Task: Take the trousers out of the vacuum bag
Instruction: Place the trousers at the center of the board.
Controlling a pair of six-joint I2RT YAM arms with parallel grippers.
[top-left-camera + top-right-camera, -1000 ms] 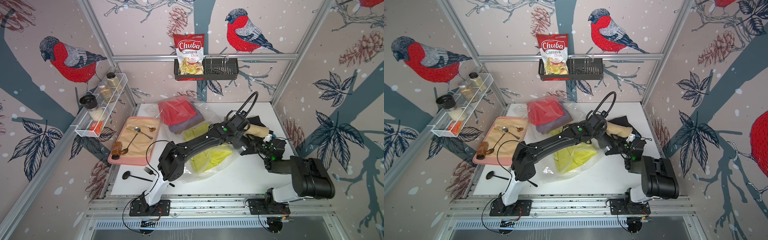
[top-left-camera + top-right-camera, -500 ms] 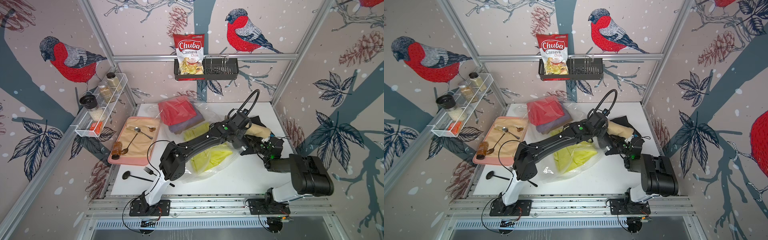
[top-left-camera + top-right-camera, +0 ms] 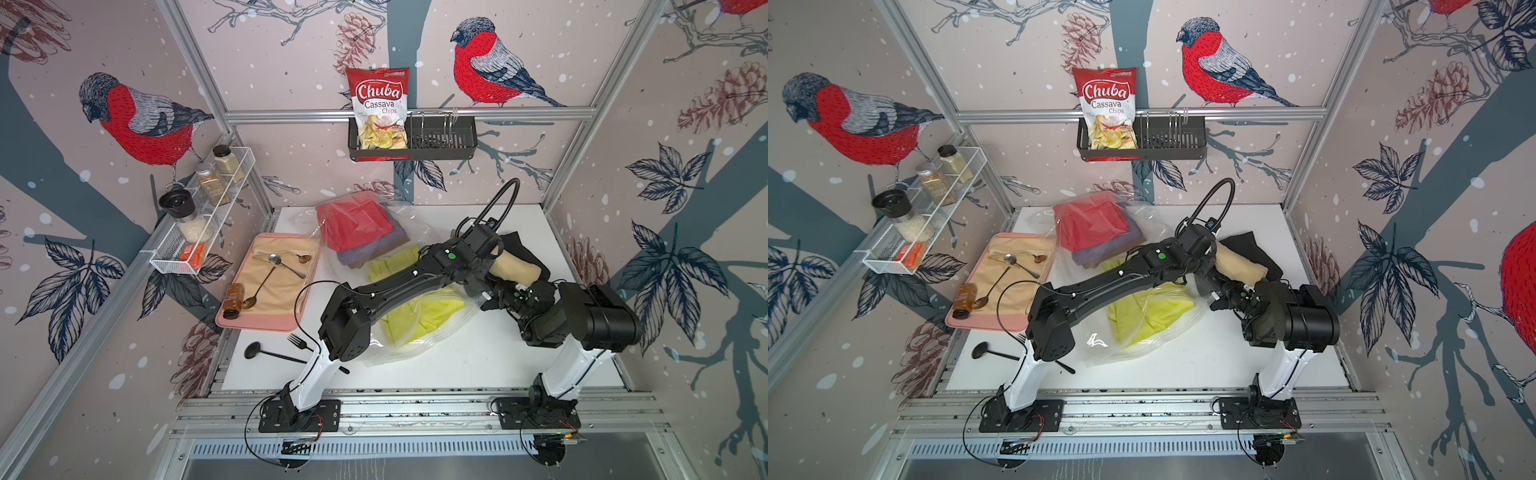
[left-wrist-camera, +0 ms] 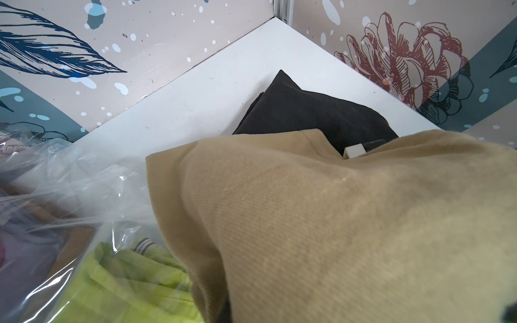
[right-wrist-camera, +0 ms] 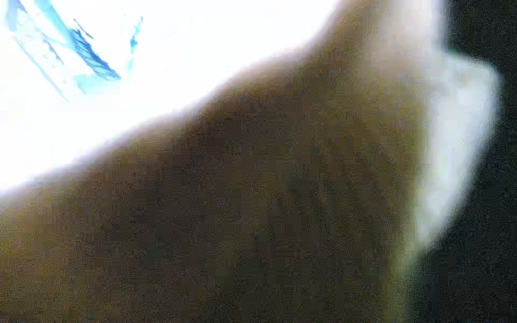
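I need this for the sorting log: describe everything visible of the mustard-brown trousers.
The mustard-brown trousers are a soft, finely ribbed tan cloth bunched into a loose roll, outside the vacuum bag, on the right of the table. They lie across the black trousers and drape over the left gripper, hiding most of it.

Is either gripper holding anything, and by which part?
The left gripper seems to grip the mustard-brown trousers, cloth draped over it, hiding the spot. The right gripper is shut; on what, cannot be told.
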